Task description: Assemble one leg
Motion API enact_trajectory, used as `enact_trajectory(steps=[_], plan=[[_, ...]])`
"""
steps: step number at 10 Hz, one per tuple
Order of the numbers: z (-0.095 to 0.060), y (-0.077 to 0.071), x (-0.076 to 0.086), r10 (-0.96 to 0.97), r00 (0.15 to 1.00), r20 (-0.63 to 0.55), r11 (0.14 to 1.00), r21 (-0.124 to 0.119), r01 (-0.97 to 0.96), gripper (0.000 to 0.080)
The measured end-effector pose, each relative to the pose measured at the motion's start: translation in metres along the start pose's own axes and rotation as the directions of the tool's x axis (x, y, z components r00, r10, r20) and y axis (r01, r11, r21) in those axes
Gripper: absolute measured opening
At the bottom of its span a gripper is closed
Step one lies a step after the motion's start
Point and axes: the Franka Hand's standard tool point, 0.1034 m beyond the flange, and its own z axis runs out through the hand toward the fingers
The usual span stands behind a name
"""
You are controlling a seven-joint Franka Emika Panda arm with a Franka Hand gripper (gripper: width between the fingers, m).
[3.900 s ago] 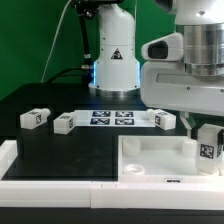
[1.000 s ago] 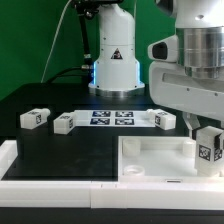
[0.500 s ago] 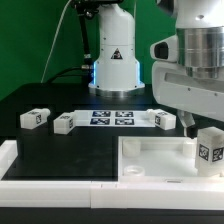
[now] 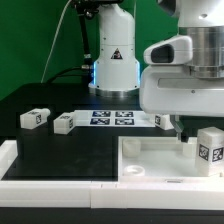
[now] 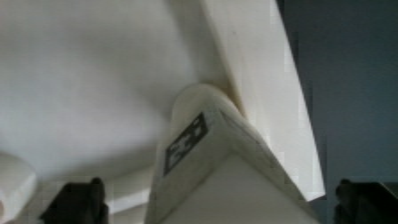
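Note:
Four small white legs with square tags show in the exterior view. One leg (image 4: 35,117) and another (image 4: 65,123) lie at the left. A third (image 4: 163,120) lies by the marker board's right end. The fourth leg (image 4: 210,148) stands at the right rim of the large white tray (image 4: 150,165). My gripper (image 4: 181,127) hangs over the tray with a finger on either side of that leg. In the wrist view the gripper (image 5: 222,205) is open. Its dark fingertips (image 5: 80,200) stand wide on either side of a tagged leg (image 5: 222,165) without touching it.
The marker board (image 4: 112,118) lies flat on the black table behind the tray. A white robot base (image 4: 113,60) stands at the back centre. My arm's bulky white body (image 4: 185,85) hides the table's right rear part.
The gripper has turned on the spot. The leg at the tray's right rim now shows more fully.

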Motion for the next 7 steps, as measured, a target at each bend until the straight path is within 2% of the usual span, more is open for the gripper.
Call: enact_trajectory(steps=[3,5,6,7], plan=[[0.0000,0.0031,0.0003,-0.341,0.940,0.004,0.940,-0.012,0.341,0.0649],[0.0001,0.0034,0.0004,-0.360,0.933,0.004,0.933,-0.010,0.360,0.0649],[0.0001,0.0037,0.0005,-0.357,0.934,0.004,0.934,-0.010,0.357,0.0550],[0.0001,0.0036,0.0005,-0.328,0.945,0.004,0.945,-0.010,0.328,0.0550]])
